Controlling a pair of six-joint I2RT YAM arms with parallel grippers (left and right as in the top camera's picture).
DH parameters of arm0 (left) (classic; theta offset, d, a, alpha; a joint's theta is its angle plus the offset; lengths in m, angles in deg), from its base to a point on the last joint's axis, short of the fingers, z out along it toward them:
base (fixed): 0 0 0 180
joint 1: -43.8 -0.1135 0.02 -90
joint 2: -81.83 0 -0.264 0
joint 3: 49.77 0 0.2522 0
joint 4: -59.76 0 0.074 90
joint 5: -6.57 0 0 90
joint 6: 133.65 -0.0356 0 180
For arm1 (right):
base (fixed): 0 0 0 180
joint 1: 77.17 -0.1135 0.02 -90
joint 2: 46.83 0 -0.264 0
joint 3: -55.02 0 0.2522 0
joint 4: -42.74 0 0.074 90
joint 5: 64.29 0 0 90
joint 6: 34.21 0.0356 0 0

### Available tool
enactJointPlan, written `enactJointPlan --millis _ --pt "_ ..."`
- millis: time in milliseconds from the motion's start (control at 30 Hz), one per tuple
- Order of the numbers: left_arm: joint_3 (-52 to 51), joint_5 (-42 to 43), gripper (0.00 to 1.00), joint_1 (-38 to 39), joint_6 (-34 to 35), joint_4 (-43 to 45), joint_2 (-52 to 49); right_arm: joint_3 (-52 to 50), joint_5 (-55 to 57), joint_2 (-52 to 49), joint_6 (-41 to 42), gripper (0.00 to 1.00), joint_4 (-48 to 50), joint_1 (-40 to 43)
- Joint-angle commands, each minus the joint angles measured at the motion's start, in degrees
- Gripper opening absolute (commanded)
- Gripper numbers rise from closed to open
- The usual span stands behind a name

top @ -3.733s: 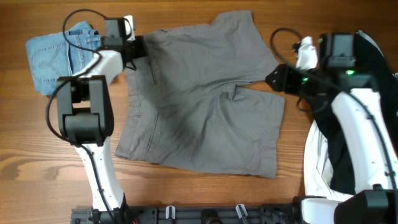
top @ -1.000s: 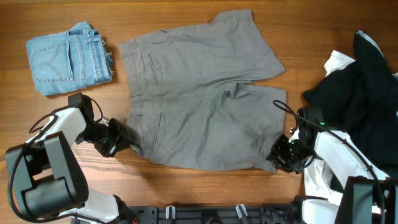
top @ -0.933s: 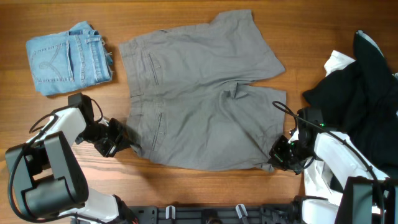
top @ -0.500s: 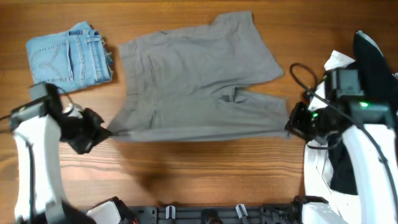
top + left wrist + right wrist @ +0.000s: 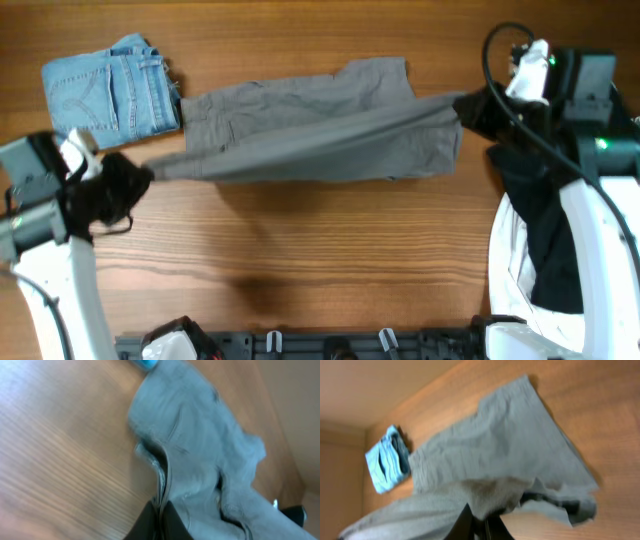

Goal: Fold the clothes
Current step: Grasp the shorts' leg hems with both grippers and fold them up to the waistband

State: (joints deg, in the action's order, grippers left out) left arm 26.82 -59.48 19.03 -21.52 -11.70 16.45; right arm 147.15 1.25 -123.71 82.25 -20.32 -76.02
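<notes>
Grey shorts [image 5: 320,140] strung taut btwn both arms over the counter [image 5: 320,260]

L claw [image 5: 140,182] is pinched tight on the shorts' left end and R claw [image 5: 465,105] is clamped on the right end. The near layer is lifted and the far part lies on the wood. Folded denim shorts [image 5: 110,90] sit far left. Black garment [image 5: 545,220] and white garment [image 5: 505,270] are piled by the R arm.

Garments counted: four. One pair of grey shorts [image 5: 320,135], mid-table toward the far edge. One folded pair of denim shorts [image 5: 105,92], far left corner. One black garment [image 5: 545,225] and one white garment [image 5: 503,265], right edge. Grippers: two, the left gripper [image 5: 148,175] and the right gripper [image 5: 462,105].
</notes>
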Motion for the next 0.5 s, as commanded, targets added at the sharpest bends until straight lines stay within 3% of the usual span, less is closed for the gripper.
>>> enactJointPlan --millis 0,267,300,333,367,400,467 --pt "1.0 -10.4 0.04 3.3 0.0 11.5 -6.8 1.1 4.7 -7.7 1.5 0.04 6.9 2.2" --pt "1.0 -10.6 0.04 8.1 4.9 38.3 -24.8 1.1 -2.7 -25.0 5.6 0.06 26.8 1.7" --pt "1.0 -10.6 0.04 8.0 5.9 41.1 -26.7 1.1 -3.7 -26.7 5.6 0.27 30.7 1.4" --pt "1.0 -10.5 0.29 8.0 6.9 43.5 -28.5 1.1 -3.9 -27.9 5.4 0.69 33.5 1.1" --pt "1.0 -10.4 0.71 8.1 7.1 45.2 -30.0 1.1 -3.7 -29.0 4.8 0.82 35.1 0.9" --pt "1.0 -10.3 0.82 8.0 7.1 45.0 -30.8 1.1 -3.7 -29.4 4.6 0.83 35.1 1.2" --pt "1.0 -10.3 0.92 7.7 5.6 42.5 -30.9 1.1 -3.7 -29.3 2.3 0.81 32.6 2.0"
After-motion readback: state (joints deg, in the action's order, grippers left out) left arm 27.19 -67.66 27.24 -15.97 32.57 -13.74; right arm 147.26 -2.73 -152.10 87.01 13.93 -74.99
